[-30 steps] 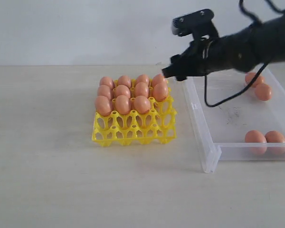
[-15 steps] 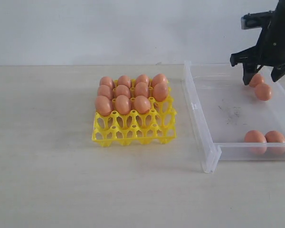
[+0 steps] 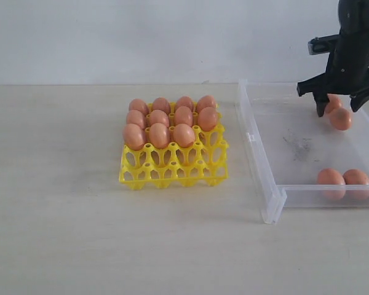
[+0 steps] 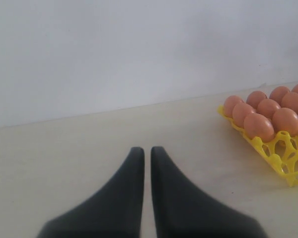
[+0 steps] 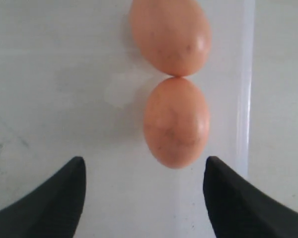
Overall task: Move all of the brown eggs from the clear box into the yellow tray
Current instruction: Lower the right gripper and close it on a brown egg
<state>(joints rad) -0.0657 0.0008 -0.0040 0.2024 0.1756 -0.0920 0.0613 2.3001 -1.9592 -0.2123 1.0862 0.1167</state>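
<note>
Hiding part of one brown egg (image 3: 333, 104), the right end effector (image 3: 338, 110) hangs spread apart.

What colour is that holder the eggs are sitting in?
Bright yellow. The yellow tray shows best in the exterior view.

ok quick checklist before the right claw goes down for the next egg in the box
1. Right claw open: ok, jaws stand wide apart.
2. Target centred: not ok, the near orange-brown oval egg lies closer to one side of the claw.
3. Target free of neighbours: not ok, it touches a second egg end to end.
4. Room by the wall of the clear plastic box: cannot tell, the wall runs close beside the egg.
5. Free cups in the yellow lattice egg tray: ok, the front row is bare.
6. Left claw out of the way: ok, shut, off to the side of the tray.
</note>
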